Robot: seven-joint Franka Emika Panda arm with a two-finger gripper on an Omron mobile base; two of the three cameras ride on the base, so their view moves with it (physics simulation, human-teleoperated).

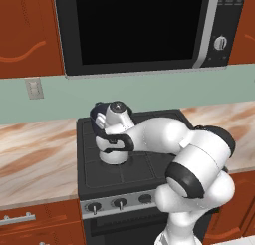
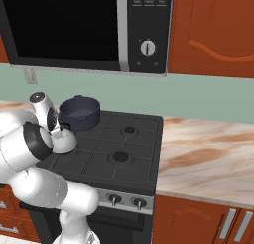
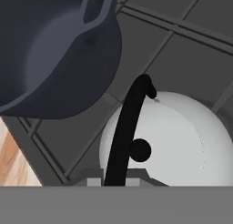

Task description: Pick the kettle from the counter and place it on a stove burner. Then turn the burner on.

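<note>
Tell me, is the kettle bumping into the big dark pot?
Apart. The hand view shows bare grate between the kettle and the pot.

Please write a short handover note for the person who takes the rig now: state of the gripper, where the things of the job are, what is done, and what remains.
Gripper: shut on the kettle's black handle, directly above the kettle.
Kettle: over the cooktop grates at its front left, beside the dark pot that stands at the back left. Whether it rests on the grate or is just above it, I cannot tell.
Done: kettle is off the counter and brought to the stove.
Left: confirm it sits on the burner, release, then turn the matching knob among the knobs on the front panel.
</note>
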